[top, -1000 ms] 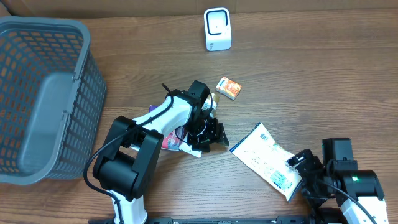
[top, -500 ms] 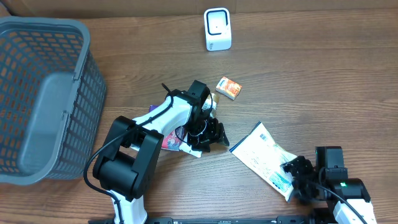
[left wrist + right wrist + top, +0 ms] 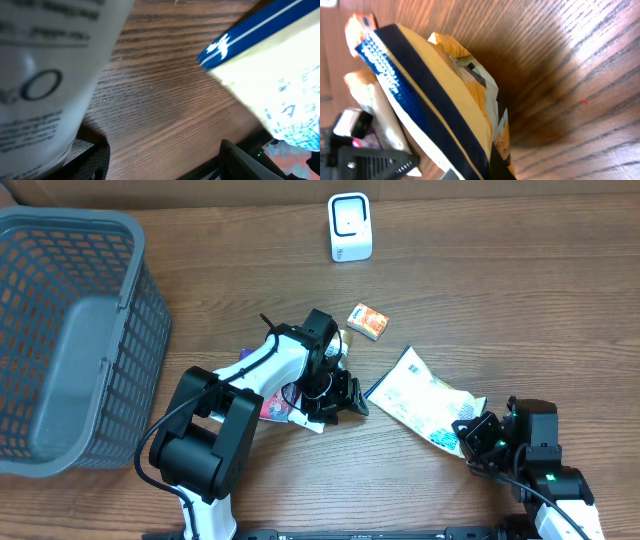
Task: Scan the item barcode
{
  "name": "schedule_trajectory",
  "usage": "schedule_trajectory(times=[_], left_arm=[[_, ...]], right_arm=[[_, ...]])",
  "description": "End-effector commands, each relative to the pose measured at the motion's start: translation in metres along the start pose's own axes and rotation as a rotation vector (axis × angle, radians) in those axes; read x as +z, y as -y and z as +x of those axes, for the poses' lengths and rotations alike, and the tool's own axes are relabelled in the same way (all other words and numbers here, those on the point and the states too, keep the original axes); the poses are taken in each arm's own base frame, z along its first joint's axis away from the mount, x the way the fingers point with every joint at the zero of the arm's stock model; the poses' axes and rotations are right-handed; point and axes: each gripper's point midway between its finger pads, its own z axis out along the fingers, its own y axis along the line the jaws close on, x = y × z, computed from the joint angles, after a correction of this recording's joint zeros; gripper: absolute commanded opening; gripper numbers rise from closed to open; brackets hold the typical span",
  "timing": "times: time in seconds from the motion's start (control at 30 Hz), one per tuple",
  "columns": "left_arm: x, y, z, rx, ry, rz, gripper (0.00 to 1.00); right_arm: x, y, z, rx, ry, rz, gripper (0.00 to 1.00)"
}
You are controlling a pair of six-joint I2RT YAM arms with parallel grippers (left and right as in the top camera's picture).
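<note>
packet [image 3: 420,395]: crinkled blue-edged pouch, one corner clenched in your right hand [image 3: 472,436] | left hand [image 3: 338,398]: just past the packet's far edge, you cannot tell its grip | small orange box [image 3: 368,321] beyond | boxy white scanner [image 3: 350,227] farthest, on wood-grain tabletop [image 3: 520,300]

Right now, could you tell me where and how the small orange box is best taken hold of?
Probably across its shorter width, coming straight down from above: the small orange box lies flat on the table, turned diagonally, with bare wood on all sides, so the grip should be turned to match.
</note>
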Motion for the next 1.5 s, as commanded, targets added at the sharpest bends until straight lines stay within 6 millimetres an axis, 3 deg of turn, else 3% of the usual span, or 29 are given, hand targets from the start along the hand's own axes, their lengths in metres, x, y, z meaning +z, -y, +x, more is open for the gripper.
schedule_trajectory(times=[0.0,0.1,0.17,0.2,0.43,0.6,0.8,0.97,1.0,1.03,1.07,1.1,1.2,1.27,1.47], left_arm=[[0.01,-0.041,-0.008,-0.013,0.032,-0.149,0.64],[0.011,-0.04,-0.009,-0.011,0.036,-0.147,0.64],[0.011,-0.04,-0.009,-0.011,0.036,-0.147,0.64],[0.011,-0.039,-0.009,-0.02,0.035,-0.143,0.64],[0.013,-0.016,-0.013,-0.009,0.034,-0.023,0.63],[0.014,-0.011,-0.015,0.0,0.044,-0.01,0.63],[0.014,-0.011,-0.015,-0.023,0.045,-0.009,0.64],[0.013,-0.007,-0.022,-0.054,0.069,0.008,0.64],[0.013,-0.004,-0.026,-0.056,0.086,0.019,0.61],[0.013,-0.001,-0.031,-0.045,0.105,0.032,0.49],[0.012,0.004,-0.036,-0.026,0.123,0.054,0.3],[0.011,0.012,-0.04,-0.007,0.132,0.09,0.04],[0.005,0.04,-0.048,0.048,0.149,0.219,0.04],[0.002,0.048,-0.055,0.043,0.173,0.253,0.04],[-0.002,0.066,-0.045,0.083,0.13,0.329,0.04]], right_arm=[[0.0,0.002,0.009,-0.066,-0.041,0.001,0.15],[0.003,0.008,0.014,-0.056,-0.074,0.026,0.75],[0.006,0.013,0.015,-0.047,-0.09,0.047,0.98],[0.011,0.016,0.014,-0.044,-0.099,0.063,1.0],[0.042,0.023,0.007,-0.037,-0.141,0.093,0.98],[0.065,0.03,0.011,-0.046,-0.206,0.089,0.86],[0.086,0.053,0.018,-0.037,-0.256,0.14,0.63],[0.089,0.058,0.018,-0.032,-0.261,0.153,0.59],[0.09,0.058,0.018,-0.033,-0.257,0.157,0.59],[0.09,0.059,0.017,-0.034,-0.253,0.162,0.59],[0.09,0.06,0.017,-0.043,-0.252,0.163,0.59],[0.09,0.059,0.017,-0.056,-0.253,0.16,0.57],[0.09,0.06,0.017,-0.059,-0.254,0.162,0.53],[0.09,0.06,0.017,-0.059,-0.253,0.163,0.52],[0.089,0.062,0.017,-0.058,-0.25,0.174,0.5]])
